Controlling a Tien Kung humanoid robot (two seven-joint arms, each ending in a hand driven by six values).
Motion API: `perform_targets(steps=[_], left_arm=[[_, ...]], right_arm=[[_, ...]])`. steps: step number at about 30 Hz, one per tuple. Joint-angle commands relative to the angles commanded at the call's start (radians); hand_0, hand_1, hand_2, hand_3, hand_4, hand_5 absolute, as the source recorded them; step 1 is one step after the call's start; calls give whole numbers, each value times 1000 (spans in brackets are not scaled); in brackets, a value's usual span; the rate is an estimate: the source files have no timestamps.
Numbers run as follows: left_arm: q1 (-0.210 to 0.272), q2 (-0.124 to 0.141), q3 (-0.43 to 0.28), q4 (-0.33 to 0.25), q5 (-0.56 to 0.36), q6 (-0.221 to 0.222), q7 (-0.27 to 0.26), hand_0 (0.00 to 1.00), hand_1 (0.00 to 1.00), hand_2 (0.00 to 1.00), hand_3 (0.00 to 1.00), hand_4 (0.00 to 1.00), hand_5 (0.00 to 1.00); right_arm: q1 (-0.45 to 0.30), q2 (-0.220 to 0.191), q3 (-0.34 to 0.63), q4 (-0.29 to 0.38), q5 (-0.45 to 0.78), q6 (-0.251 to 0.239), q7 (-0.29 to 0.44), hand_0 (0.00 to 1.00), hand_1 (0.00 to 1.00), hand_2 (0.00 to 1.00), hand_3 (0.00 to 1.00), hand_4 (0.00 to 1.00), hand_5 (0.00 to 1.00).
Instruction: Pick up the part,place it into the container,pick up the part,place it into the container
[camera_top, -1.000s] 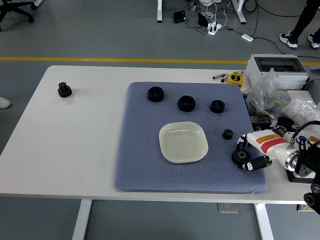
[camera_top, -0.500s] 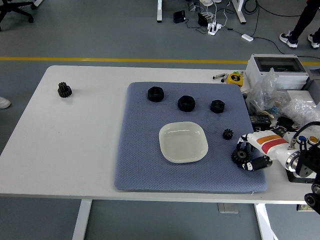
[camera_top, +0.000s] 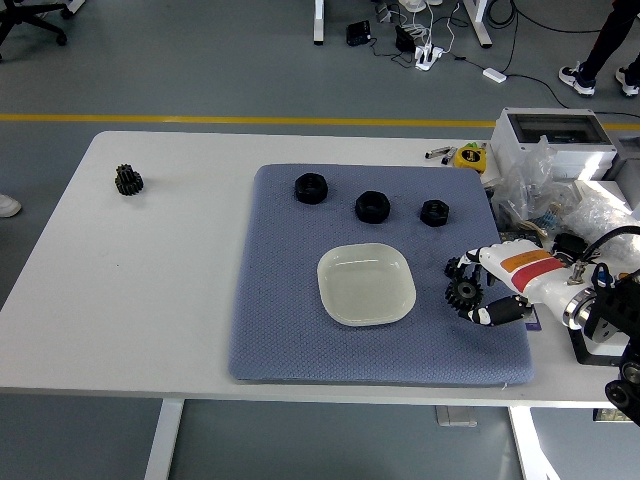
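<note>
Nearest the camera, at about four o'clock on the surface (camera_top: 150, 330), the right hand (camera_top: 500, 285) reaches in over the blue-grey mat (camera_top: 290, 330) with its fingers (camera_top: 500, 312) curled around a black gear (camera_top: 464, 295), thumb below and the others above, so the part sits pinched and clear of the mat, as far as this small view allows. That grip suits a carry: the gear hangs just to the three o'clock side of the pale square dish (camera_top: 366, 284), the container it is meant for, and only a short sideways move appears to remain. A smaller gear (camera_top: 455, 266) lies partly hidden beside the hand.

Compared with half a second ago, the hand has lifted the gear and drawn it toward the dish, closing in on the smaller gear.

Farther off, three black nuts (camera_top: 372, 206) sit in a row across the mat's twelve o'clock side, probably waiting their turn. At ten o'clock a lone gear (camera_top: 128, 180) rests on the bare surface.
</note>
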Motion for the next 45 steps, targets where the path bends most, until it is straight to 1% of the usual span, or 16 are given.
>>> perform_targets(steps=[3,5,10,14,18,19,24,27,30,31,33,36,37,42,43,45], left_arm=[[0,0,3,0,-3,0,0,784,828,883,842,794,645],[0,1,12,0,-11,0,-1,784,828,883,842,794,645],[0,3,21,0,-15,1,-1,783,828,879,841,795,646],[1,5,38,0,-32,1,-3,781,826,873,839,795,646],[1,6,53,0,-45,2,-4,781,826,873,839,795,646],[1,6,52,0,-44,3,-3,781,824,872,837,796,648],[2,7,70,0,-57,3,-3,781,824,872,837,796,648],[2,7,85,0,-70,3,-5,781,822,867,836,795,645],[1,7,92,0,-75,3,-5,781,822,867,836,795,645],[1,7,93,0,-76,4,-5,780,822,866,835,794,645],[2,6,96,0,-80,4,-6,780,822,866,835,794,645],[2,6,99,0,-82,4,-5,780,822,866,835,794,645],[3,6,102,0,-84,4,-5,779,820,866,834,792,643],[5,7,109,0,-88,4,-5,779,820,866,834,792,643],[5,7,108,0,-88,4,-5,777,820,864,833,789,640],[6,7,110,0,-88,4,-5,777,820,864,833,789,640]], right_arm=[[36,4,-29,26,9,4,-4,279,398,452,474,675,279],[89,15,-70,35,31,6,-7,279,398,452,474,675,279],[191,50,-145,15,68,14,-15,276,401,453,476,674,283],[252,88,-211,-30,95,13,-15,296,406,466,477,678,295],[301,135,-284,-96,120,-7,-9,296,406,466,477,678,295],[313,152,-305,-118,127,-18,-9,319,431,486,484,686,288],[351,228,-372,-212,124,-97,-16,319,431,486,484,686,288],[370,263,-400,-258,128,-130,-20,316,448,503,488,698,288],[386,283,-422,-293,123,-140,-22,316,448,503,488,698,288],[390,288,-428,-304,121,-141,-22,343,491,569,538,812,306],[396,296,-436,-321,115,-138,-21,343,491,569,538,812,306],[404,307,-447,-346,93,-109,-21,343,491,569,538,812,306],[406,309,-448,-352,88,-102,-21,379,573,727,829,998,387],[408,313,-450,-363,40,-83,-9,379,573,727,829,998,387],[408,312,-450,-363,33,-83,-7,437,616,837,960,998,389],[407,310,-445,-363,21,-81,-1,437,616,837,960,998,389]])
